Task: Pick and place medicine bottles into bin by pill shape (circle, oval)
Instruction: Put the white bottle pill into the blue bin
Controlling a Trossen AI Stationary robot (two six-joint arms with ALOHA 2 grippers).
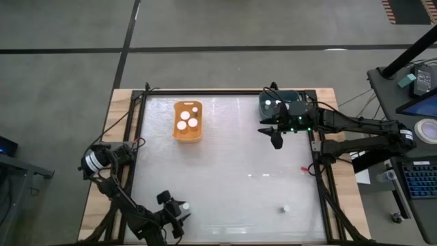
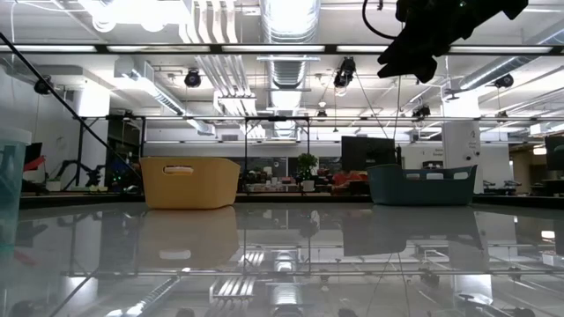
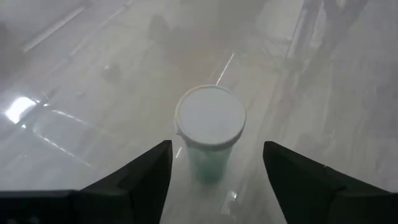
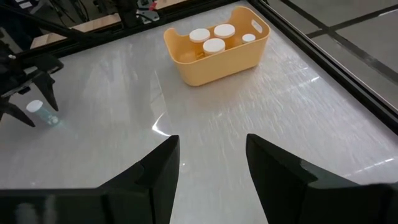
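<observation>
While overhead shows it, left gripper (image 3: 214,171) straddles a bottle (image 3: 209,134), unclamped

glossy white tabletop (image 1: 232,157), set on a wooden base. stood directly on it: an orange bin (image 1: 188,121) toward the far left holding white-capped bottles, a dark teal bin (image 1: 273,104) at the far right, one capped bottle (image 1: 184,205) near the front left, another small bottle (image 1: 285,208) front right.
</observation>
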